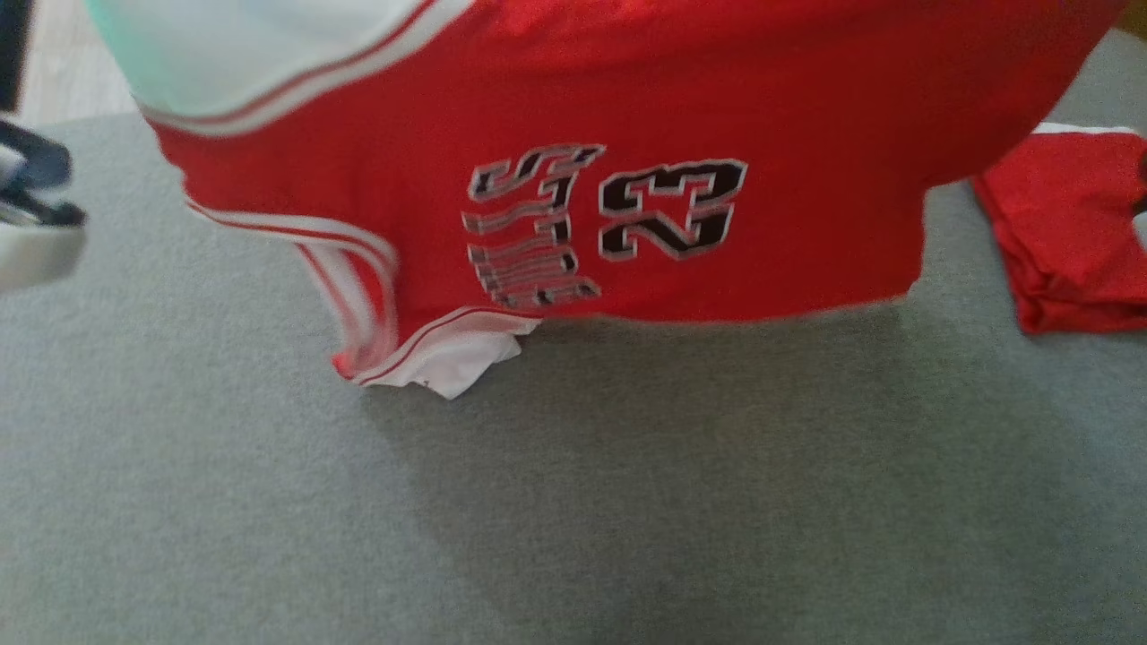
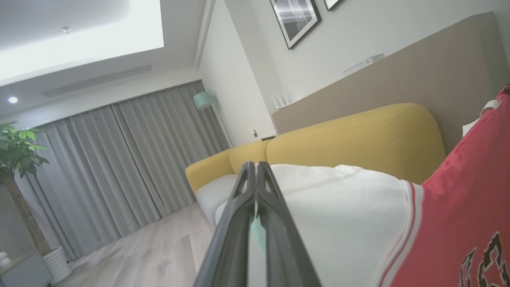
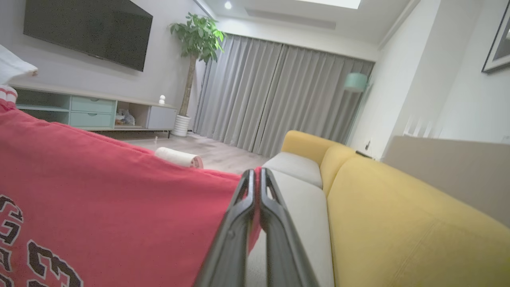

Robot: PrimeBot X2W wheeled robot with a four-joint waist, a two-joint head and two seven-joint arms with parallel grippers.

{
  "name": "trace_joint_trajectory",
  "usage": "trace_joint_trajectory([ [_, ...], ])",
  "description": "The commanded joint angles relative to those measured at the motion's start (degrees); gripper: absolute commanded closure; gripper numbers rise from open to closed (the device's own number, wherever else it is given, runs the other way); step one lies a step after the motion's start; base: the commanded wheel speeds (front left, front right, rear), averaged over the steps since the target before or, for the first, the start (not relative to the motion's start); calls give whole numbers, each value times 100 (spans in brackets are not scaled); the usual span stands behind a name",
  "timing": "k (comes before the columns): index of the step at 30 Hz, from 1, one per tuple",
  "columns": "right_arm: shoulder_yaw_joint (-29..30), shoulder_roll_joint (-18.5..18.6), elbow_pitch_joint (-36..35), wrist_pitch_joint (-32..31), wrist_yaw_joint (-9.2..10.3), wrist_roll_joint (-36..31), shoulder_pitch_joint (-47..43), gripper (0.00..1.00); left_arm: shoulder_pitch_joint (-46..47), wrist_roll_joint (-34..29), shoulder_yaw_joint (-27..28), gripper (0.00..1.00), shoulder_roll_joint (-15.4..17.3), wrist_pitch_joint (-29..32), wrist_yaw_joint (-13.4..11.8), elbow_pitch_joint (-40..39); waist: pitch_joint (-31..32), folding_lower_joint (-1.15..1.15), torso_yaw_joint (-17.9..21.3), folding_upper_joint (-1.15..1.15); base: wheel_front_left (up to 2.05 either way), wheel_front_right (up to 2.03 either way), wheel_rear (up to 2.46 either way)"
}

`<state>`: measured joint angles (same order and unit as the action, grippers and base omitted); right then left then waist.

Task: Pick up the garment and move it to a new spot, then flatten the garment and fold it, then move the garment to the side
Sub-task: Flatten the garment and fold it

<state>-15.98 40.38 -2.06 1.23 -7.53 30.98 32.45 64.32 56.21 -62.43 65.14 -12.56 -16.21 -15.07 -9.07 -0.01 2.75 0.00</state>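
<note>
The garment (image 1: 717, 90) is a red jersey with white panels, white-and-red trim and a black "23". It hangs stretched across the top of the head view. Its lowest white corner (image 1: 448, 372) reaches down to the grey surface; I cannot tell whether it touches. In the left wrist view my left gripper (image 2: 257, 165) is shut on the white part of the garment (image 2: 350, 207). In the right wrist view my right gripper (image 3: 257, 171) is shut on the garment's red edge (image 3: 99, 179). Both pairs of fingers are pressed together on cloth, held high in the room.
The grey surface (image 1: 573, 520) spreads below the jersey. A second, folded red cloth (image 1: 1075, 233) lies at its right edge. A pale and dark shape (image 1: 36, 215), perhaps an arm, is at the left edge. A yellow sofa (image 3: 398, 219) and a TV cabinet (image 3: 91, 113) stand beyond.
</note>
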Motion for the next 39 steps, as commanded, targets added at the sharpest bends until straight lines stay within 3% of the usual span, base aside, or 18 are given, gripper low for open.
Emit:
trace_joint_trajectory([
  [1, 142, 189, -272, -61, 4, -53, 188, 100, 316, -63, 457, 100, 262, 41, -58, -82, 68, 1, 81, 0, 0, 0, 0],
  [6, 574, 235, -637, -237, 4, -151, 398, 100, 691, -214, 669, 100, 444, 178, -79, -210, 156, 1, 201, 0, 0, 0, 0],
  [12, 758, 301, -660, -407, 4, -196, 962, 100, 1345, -383, 864, 100, 361, 510, 254, -55, 11, 1, 235, 0, 0, 0, 0],
  [17, 578, 34, -150, -441, 4, -80, 1647, 100, 1957, -559, 806, 100, -153, 882, 766, 564, -383, 1, 128, 0, 0, 0, 0],
  [24, 73, -426, 964, -137, 4, -408, 2751, 100, 2797, -1206, 514, 100, -1014, 1087, 1417, 2121, -1217, 1, -101, 0, 0, 0, 0],
  [29, -74, -671, 1746, 335, 4, -805, 3569, 100, 3387, -1714, 476, 100, -1636, 661, 1536, 3099, -1695, 1, -273, 0, 0, 0, 0],
  [33, 69, -690, 2207, 781, 4, -1268, 4139, 100, 3845, -2013, 601, 100, -2061, 113, 1438, 3797, -1935, 1, -385, 0, 0, 0, 0],
  [39, 80, -726, 2641, 1090, 4, -1574, 4251, 100, 3913, -2176, 686, 100, -2294, -187, 1502, 4122, -2096, 1, -445, 0, 0, 0, 0],
])
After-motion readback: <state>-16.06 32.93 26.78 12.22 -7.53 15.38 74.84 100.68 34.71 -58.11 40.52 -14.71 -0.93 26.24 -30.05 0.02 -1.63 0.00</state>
